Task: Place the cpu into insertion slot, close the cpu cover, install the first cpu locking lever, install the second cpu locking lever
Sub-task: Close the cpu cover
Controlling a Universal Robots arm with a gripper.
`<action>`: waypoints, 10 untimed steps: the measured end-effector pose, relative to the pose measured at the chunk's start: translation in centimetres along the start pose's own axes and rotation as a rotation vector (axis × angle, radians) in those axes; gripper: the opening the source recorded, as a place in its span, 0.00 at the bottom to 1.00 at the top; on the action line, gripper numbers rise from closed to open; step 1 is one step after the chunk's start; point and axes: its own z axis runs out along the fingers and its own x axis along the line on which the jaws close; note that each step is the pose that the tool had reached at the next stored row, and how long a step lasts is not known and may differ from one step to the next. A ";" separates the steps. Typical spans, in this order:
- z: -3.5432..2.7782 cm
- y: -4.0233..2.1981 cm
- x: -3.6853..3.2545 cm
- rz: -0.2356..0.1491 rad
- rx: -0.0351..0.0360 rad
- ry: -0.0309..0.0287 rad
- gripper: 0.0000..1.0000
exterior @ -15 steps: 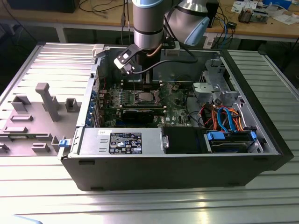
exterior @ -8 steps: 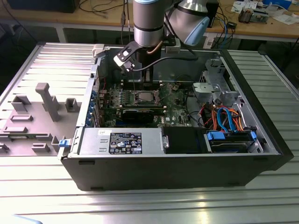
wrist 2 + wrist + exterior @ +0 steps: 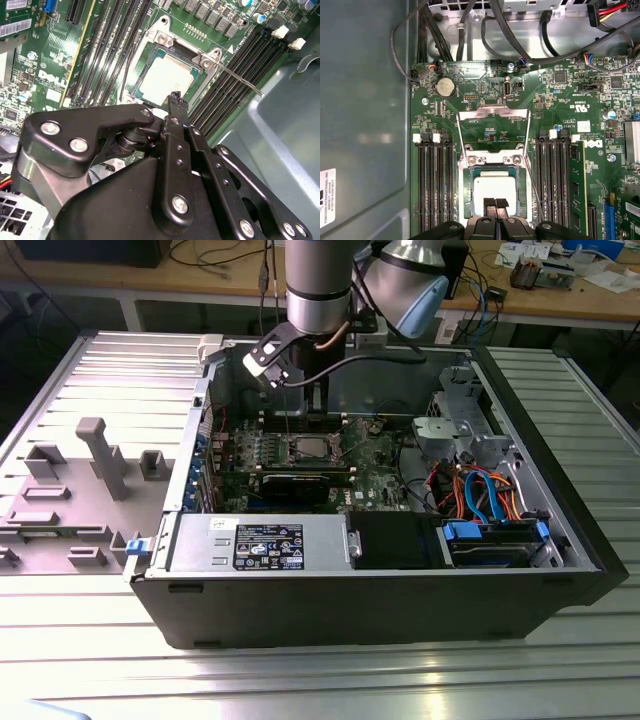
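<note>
**Chip seated, cover up, claw shut above it**

Exterior view: the arm (image 3: pixel 318 290) reaches down from the far side into the open computer case (image 3: pixel 350 605). It is over the green circuit board (image 3: pixel 375 455), which lies in the far part of the case toward the exterior view's left. The chip (image 3: pixel 309 448) shows as a pale square just below the claw.

First wrist view: the chip lies flat in the socket (image 3: pixel 468 195), silver top up. Its edges are square to the socket rim and parallel to the memory slots (image 3: pixel 434 185) on either side. The chip is close to square, so there is no long axis to log.

The cover frame (image 3: pixel 493 114) stands open, hinged at the socket edge farthest from the claw. Green board shows through its window.

Claw (image 3: pixel 496 202): the two fingertips are pressed together with nothing between them, over the chip edge nearest the claw. Whether they touch the chip cannot be told.

Second wrist view: one fingertip (image 3: pixel 176 99) stands over the edge of the chip. A thin wire lever (image 3: pixel 240 80) juts from a socket corner across the memory slots toward the case wall, unlatched.
</note>
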 end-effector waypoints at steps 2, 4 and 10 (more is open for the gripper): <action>-0.15 0.01 0.00 0.000 0.0000 -0.0002 0.11; -0.31 0.01 0.01 0.000 0.0000 -0.0003 0.11; -1.03 0.04 0.04 0.000 0.0000 -0.0020 0.11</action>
